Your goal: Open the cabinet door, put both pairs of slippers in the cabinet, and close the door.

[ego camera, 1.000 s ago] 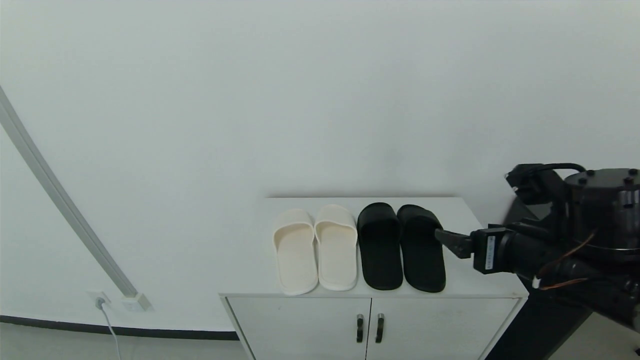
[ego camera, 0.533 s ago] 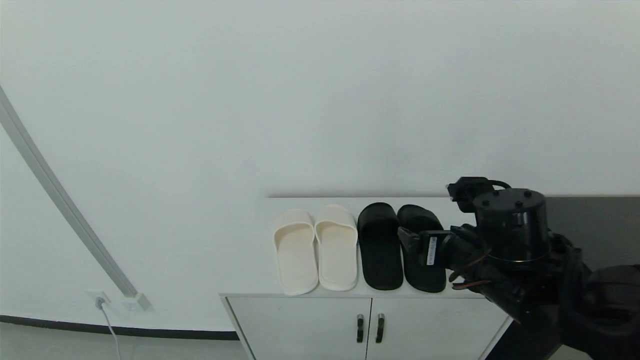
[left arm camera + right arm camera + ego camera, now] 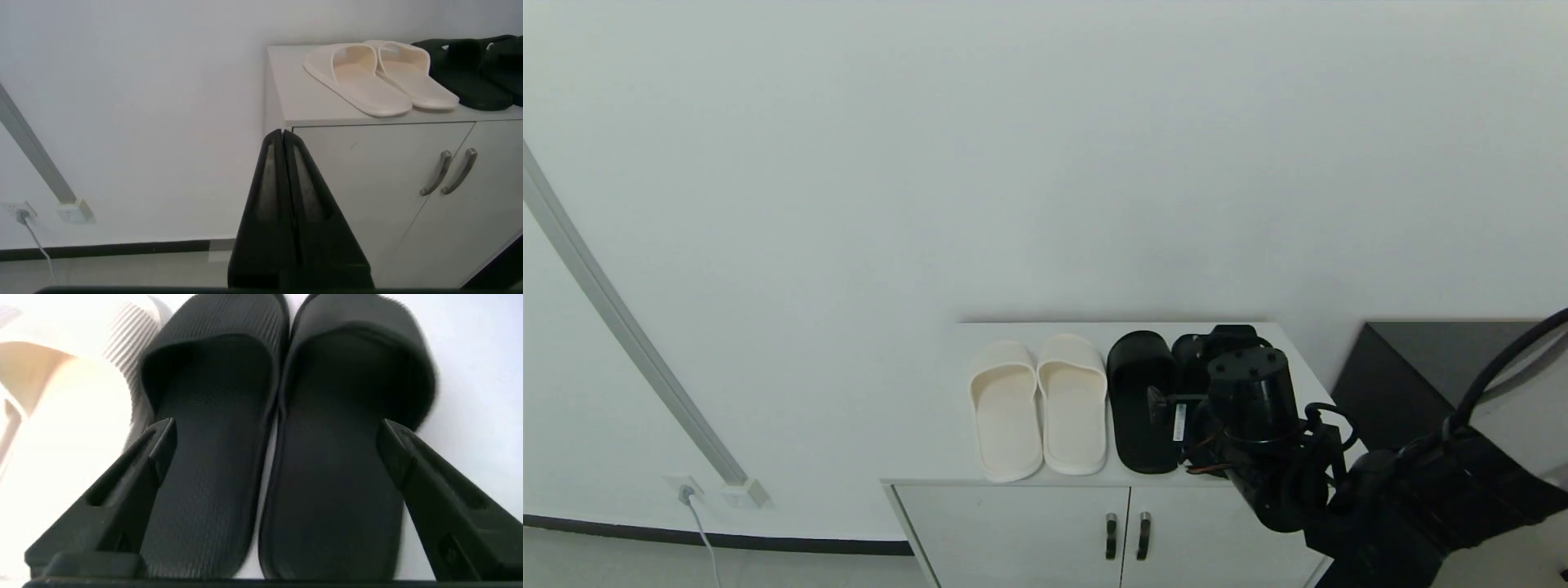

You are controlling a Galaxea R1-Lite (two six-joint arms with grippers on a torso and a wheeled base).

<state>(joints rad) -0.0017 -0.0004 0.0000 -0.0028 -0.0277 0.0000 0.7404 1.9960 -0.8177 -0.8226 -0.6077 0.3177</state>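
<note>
A white cabinet stands against the wall with both doors closed, its two dark handles side by side at the middle. On its top lie a pair of cream slippers and, to their right, a pair of black slippers. My right gripper hovers low over the black pair, and the arm hides most of the right one. In the right wrist view this gripper is open, its fingers straddling both black slippers. My left gripper is shut, low, off the cabinet's left front corner.
A dark block-like object stands right of the cabinet. A wall outlet with a plugged cable and a slanted grey conduit are on the wall to the left. Floor lies free in front of the doors.
My right arm has swung left from the cabinet's right edge to over the black slippers, now covering the right one. Slippers and doors have not moved.
</note>
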